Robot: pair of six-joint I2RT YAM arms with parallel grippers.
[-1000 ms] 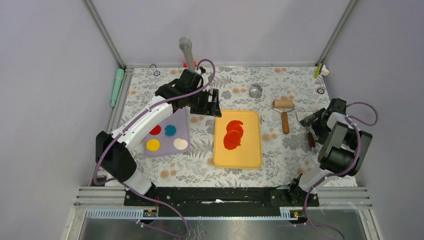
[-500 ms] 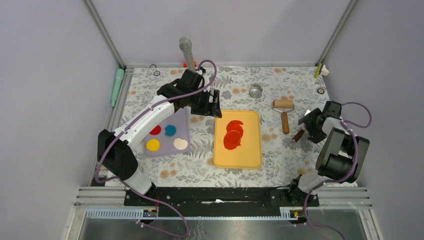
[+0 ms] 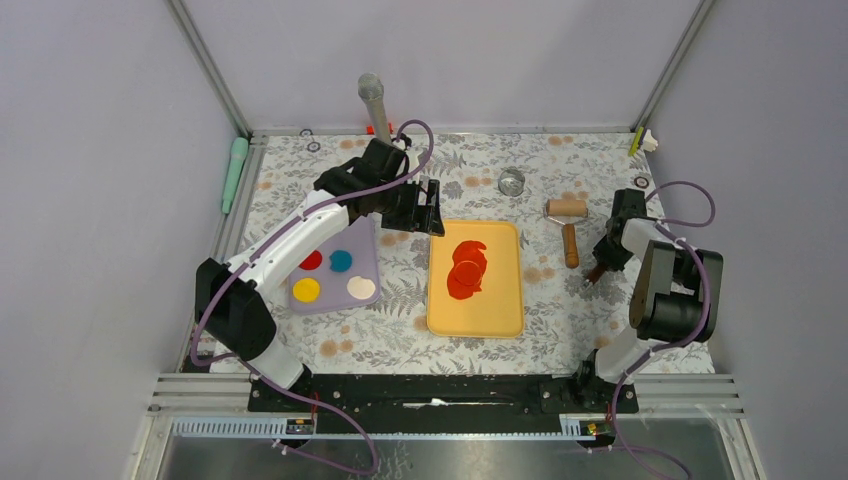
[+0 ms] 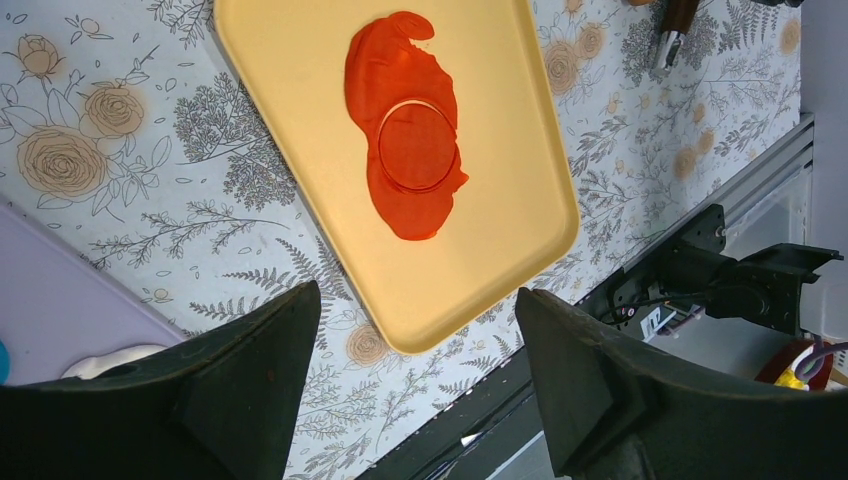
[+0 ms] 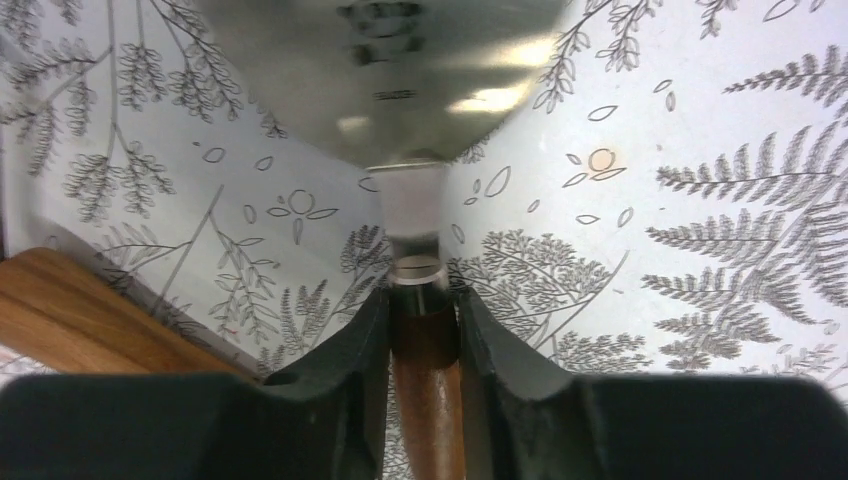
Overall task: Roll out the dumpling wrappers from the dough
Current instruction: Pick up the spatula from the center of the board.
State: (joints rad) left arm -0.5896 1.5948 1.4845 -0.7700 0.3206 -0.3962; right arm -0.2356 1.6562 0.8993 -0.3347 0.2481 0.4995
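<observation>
Wooden tool handle (image 5: 425, 400) clamped in right end effector (image 5: 422, 305), blade (image 5: 380, 60) blurred, left end effector (image 4: 415, 295) apart.

Left jaws wide, arm (image 3: 300, 225) stretched forward; right jaws pinching wooden handle (image 5: 428, 410).

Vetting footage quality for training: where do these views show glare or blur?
Right wrist: the scraper blade is blurred, with bright glare patches; the handle in the right claw is sharper. Left wrist: tray and dough sharp, left claw dark and soft. Top: even light, soft shadows.
</observation>
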